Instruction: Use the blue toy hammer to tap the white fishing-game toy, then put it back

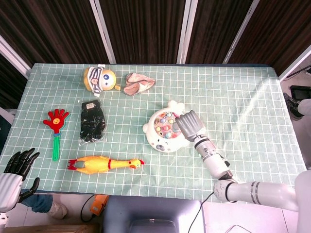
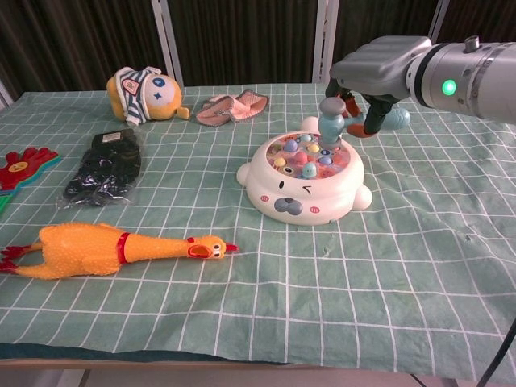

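Note:
The white fishing-game toy (image 1: 160,136) (image 2: 300,193) sits mid-table, its top dotted with coloured round pieces. My right hand (image 1: 190,125) (image 2: 377,71) hovers over the toy's right side and grips the blue toy hammer (image 2: 333,123). In the chest view the hammer's head points down and hovers just above the toy's top at its far right edge. In the head view the hand hides most of the hammer. My left hand (image 1: 17,167) stays at the table's near-left corner, fingers spread, holding nothing.
A yellow rubber chicken (image 1: 104,164) lies at the front left. A black glove pack (image 1: 92,120), a red hand clapper (image 1: 56,128), a striped plush (image 1: 98,78) and a pink cloth (image 1: 138,83) lie further back on the checked cloth (image 1: 243,107).

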